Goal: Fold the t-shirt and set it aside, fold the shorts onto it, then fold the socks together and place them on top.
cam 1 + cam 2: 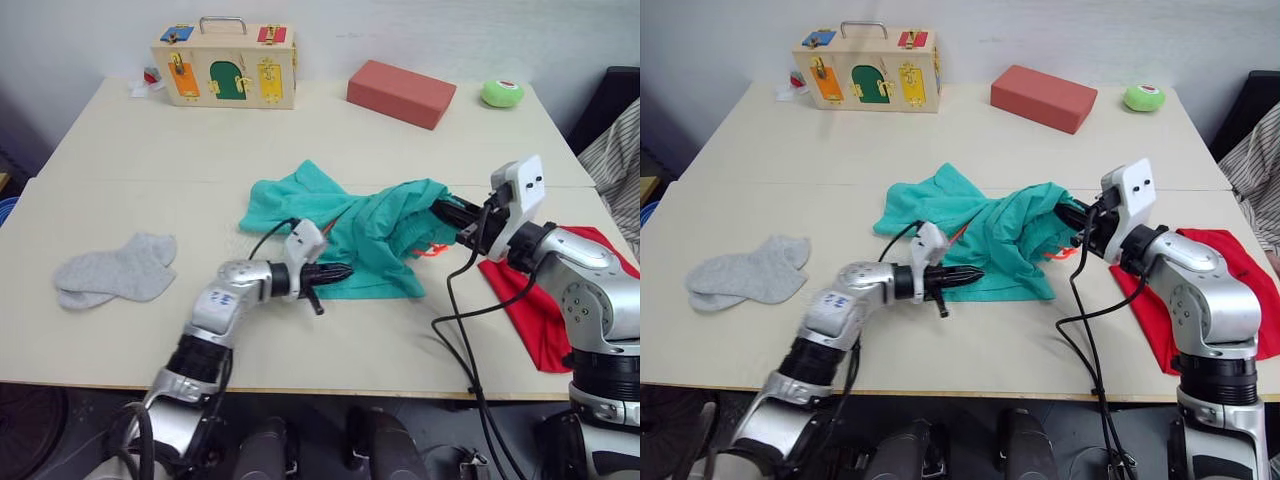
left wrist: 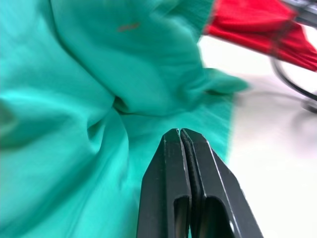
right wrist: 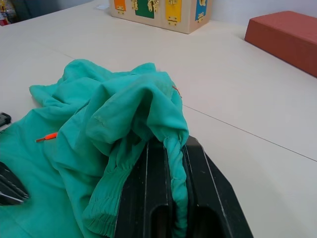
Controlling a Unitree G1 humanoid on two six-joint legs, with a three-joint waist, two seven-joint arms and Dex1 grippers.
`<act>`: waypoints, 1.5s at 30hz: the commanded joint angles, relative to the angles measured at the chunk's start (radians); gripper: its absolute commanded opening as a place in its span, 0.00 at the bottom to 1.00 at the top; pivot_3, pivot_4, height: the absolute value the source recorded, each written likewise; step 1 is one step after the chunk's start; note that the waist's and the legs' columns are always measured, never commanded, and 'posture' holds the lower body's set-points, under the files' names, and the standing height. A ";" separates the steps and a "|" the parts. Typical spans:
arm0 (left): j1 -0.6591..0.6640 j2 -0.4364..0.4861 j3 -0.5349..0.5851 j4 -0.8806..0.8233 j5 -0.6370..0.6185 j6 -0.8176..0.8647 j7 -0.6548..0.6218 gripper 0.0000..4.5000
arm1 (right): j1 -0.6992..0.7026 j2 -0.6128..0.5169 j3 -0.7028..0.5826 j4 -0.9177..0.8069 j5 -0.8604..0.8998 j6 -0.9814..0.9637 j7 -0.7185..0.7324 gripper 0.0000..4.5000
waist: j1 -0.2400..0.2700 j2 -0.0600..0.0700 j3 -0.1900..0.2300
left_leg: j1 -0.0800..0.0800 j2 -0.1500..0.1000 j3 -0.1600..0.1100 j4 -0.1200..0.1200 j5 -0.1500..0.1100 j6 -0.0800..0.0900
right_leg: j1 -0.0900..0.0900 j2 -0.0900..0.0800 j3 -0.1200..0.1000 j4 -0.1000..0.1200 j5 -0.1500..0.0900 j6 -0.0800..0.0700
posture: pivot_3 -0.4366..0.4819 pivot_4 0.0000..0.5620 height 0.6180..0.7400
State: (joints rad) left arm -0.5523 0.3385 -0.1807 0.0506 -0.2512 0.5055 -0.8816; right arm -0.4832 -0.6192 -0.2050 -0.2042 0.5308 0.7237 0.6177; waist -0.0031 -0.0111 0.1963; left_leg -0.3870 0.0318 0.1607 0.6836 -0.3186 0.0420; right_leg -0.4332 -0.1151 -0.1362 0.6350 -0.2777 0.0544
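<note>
Looking down from the head camera, the crumpled teal-green cloth shorts [image 1: 355, 232] with an orange drawstring lie mid-table on the pale beige tabletop [image 1: 300, 150], the pair of light grey knit socks [image 1: 115, 270] flat well to the left and the bright red cloth t-shirt [image 1: 545, 305] bunched at the right edge; the right gripper [image 1: 450, 215] lifts the shorts' right side, while the left gripper [image 1: 335, 272] lies low on their near edge; a wooden latch box [image 1: 225, 65], a red brick-like block [image 1: 400, 92] and a small green round object [image 1: 501, 93] sit along the far side. Left wrist view: black fingers [image 2: 171, 193] pressed together with no cloth seen between them, tips over teal fabric. Right wrist view: fingers [image 3: 198, 198] clamp a rolled band of the shorts' gathered fabric, the rest draping away over the table
</note>
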 commanded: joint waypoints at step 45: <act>-0.379 -0.333 -0.341 0.572 0.382 -0.461 -0.015 0.86 | 0.032 -0.007 -0.025 -0.084 0.065 0.002 -0.002 0.00 | 0.004 0.000 0.000 | -0.002 -0.002 -0.001 -0.001 -0.001 0.006 | 0.003 0.000 -0.001 -0.009 0.003 0.006 | 0.48 0.27 1.00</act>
State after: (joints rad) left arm -0.9068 0.0130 -0.5150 0.6173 0.1170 0.0471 -0.8902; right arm -0.4547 -0.6177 -0.2028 -0.2430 0.5794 0.7259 0.6200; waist 0.0013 -0.0111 0.1963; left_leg -0.3892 0.0298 0.1598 0.6829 -0.3199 0.0484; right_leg -0.4305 -0.1156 -0.1370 0.6256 -0.2742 0.0600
